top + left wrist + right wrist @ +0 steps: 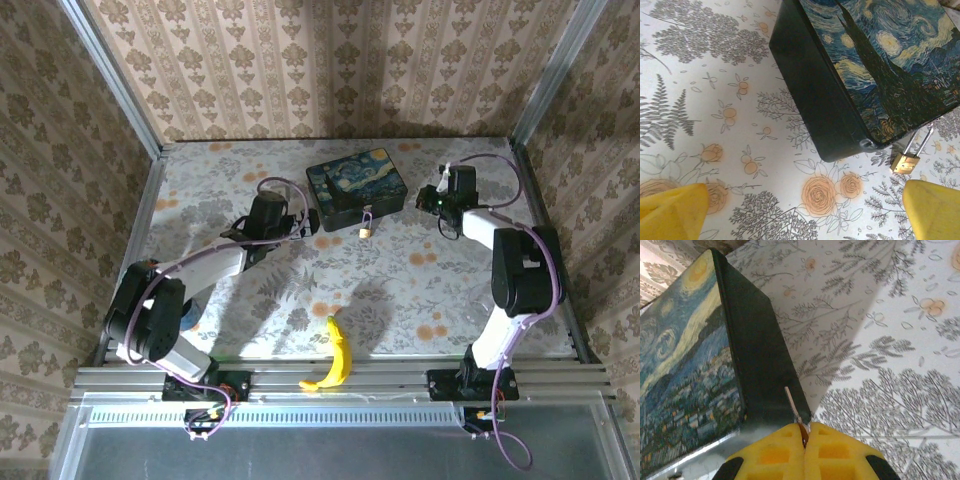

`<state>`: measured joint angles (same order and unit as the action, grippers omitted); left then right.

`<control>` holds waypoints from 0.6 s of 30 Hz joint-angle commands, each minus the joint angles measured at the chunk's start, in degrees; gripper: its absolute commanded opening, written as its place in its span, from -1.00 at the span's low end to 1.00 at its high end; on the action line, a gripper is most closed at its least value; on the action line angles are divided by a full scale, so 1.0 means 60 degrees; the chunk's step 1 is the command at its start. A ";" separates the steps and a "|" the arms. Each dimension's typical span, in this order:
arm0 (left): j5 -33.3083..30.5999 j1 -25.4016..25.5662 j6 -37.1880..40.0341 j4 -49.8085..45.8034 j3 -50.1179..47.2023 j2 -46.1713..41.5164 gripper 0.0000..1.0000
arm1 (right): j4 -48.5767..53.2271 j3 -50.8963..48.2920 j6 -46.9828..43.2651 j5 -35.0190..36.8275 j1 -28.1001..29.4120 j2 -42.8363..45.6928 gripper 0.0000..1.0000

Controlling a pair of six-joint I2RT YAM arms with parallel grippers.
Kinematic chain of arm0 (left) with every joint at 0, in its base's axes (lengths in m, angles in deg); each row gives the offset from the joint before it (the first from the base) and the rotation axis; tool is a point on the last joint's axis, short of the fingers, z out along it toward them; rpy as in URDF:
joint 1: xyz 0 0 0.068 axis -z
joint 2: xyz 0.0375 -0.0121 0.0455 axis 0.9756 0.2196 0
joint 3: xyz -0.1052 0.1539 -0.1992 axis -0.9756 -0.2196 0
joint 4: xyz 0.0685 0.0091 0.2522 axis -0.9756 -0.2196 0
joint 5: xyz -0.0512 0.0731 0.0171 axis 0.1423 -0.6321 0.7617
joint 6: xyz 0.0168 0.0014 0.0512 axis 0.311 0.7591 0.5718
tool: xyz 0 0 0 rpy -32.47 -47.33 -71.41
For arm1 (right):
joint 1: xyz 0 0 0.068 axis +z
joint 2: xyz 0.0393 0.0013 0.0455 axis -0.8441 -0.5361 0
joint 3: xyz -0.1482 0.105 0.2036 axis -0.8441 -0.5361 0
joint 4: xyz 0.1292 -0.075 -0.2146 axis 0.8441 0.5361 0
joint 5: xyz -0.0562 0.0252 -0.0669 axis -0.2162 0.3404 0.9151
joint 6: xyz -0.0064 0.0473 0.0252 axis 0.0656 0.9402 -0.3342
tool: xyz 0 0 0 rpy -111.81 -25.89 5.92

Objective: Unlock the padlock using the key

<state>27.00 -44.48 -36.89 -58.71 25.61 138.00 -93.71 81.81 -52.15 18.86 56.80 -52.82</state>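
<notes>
Key in hand: the right claw point(804, 438) is pinched together on the thin silvery key point(791, 402), whose tip pokes out just beside a dark side wall of the painted box point(685, 390), set near the far edge of the surface point(420, 290). The brass padlock point(905, 163) rests against the box's near wall — its shackle reaches up to the rim — with the left claw point(800, 217) hovering nearby, fingers spread wide.

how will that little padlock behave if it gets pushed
It will probably swing rather than slide: the padlock seems hooked by its thin shackle to the box. Small, smooth and metal, it likely pivots easily and could slip from a pinch.
</notes>
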 commanded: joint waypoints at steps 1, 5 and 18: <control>0.0438 -0.0125 -0.0137 0.0535 0.0465 0.0377 1.00 | 0.0244 0.0837 -0.0203 -0.0226 -0.0068 -0.0349 -1.00; 0.0713 -0.0319 -0.0378 0.1094 0.0823 0.0985 1.00 | 0.0770 0.1896 -0.0418 -0.0116 -0.0107 -0.1081 -1.00; 0.1857 -0.0727 -0.0816 0.1294 0.3258 0.3563 0.91 | 0.0906 0.4498 0.1070 -0.2026 -0.0171 -0.3492 -1.00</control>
<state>35.18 -48.50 -40.70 -51.52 42.20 157.08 -88.11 107.06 -49.64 11.69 55.91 -71.95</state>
